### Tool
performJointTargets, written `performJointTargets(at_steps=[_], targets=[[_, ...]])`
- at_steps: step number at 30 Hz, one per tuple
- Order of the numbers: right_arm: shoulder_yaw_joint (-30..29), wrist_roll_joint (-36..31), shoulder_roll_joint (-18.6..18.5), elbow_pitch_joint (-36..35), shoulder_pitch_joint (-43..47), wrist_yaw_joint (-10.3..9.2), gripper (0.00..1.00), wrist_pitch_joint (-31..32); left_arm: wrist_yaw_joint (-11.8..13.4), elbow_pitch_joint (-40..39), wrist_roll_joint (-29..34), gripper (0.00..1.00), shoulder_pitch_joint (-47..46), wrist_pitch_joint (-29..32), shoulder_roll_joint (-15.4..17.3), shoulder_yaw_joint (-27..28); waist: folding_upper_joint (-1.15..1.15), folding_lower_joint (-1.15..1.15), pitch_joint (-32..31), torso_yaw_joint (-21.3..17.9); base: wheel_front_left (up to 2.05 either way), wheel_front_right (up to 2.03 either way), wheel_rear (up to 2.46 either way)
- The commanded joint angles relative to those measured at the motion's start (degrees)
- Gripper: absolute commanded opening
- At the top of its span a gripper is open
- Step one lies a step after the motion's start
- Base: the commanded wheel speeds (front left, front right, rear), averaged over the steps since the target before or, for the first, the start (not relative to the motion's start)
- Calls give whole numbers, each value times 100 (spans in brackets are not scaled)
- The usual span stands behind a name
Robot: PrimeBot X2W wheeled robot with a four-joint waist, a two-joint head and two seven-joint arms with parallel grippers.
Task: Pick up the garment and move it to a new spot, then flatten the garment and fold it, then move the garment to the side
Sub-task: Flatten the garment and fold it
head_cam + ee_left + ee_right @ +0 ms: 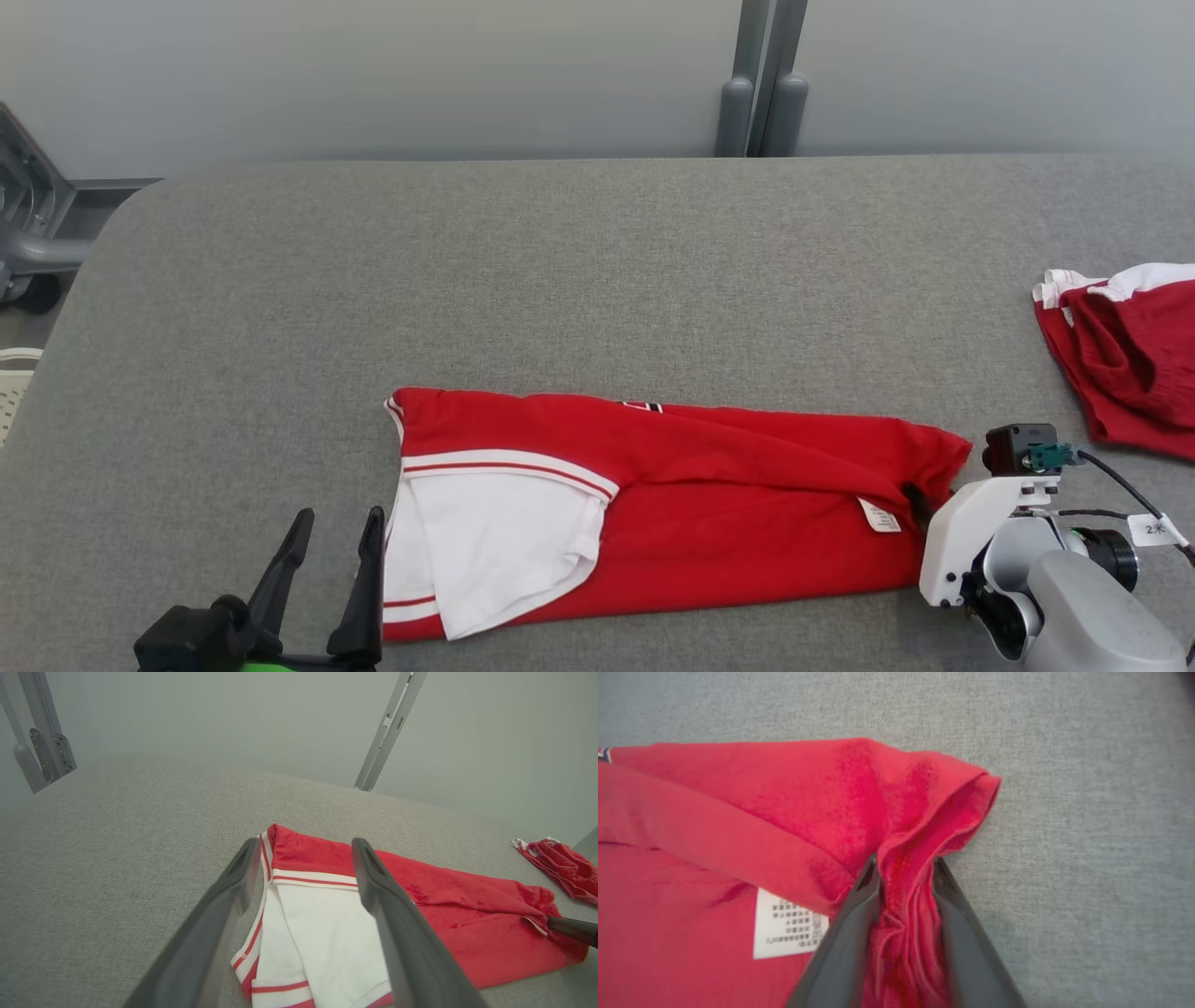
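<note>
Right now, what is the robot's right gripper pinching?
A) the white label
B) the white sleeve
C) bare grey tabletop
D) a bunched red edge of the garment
D: the right wrist view shows folds of the red garment bunched between the fingers of the right gripper, with the white label lying beside them.

The garment (709, 495) is red, with a white panel (485, 551) and red-and-white striped trim at its left end. It lies flat on the grey bench (560, 280), folded lengthwise into a long band running left to right near the front edge. A white care label (879, 515) faces up near its right end, where the fabric bunches into pleats pinched between the fingers of the right tool (906, 861).
</note>
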Motion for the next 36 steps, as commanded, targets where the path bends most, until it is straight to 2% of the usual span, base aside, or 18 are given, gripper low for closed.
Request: performJointTargets(at_steps=[1,10,21,25,29,36], targets=[[90,56,60,109,13,3,0,63,-25,16,26,100,-41,-15,-12,30,0,0,-15,16,0,0,0],[9,490,-228,11,-238,-3,0,30,22,-15,23,100,83,-17,-35,102,0,0,-70,-89,0,0,0],[-319,925,-1220,-569,-429,-3,0,523,-56,-27,90,100,48,-18,-133,121,0,0,-66,-481,0,0,0],[-511,975,-1448,-791,-401,-3,0,786,-83,-33,117,100,18,-18,-157,132,0,0,-51,-584,0,0,0],[-680,1091,-1450,-1097,-264,-3,0,1076,-100,-8,128,100,12,-18,-179,154,0,0,-50,-662,0,0,0],[-752,1608,-1066,-2033,71,0,0,1709,-133,23,146,100,13,-18,-213,140,0,0,-91,-725,0,0,0]])
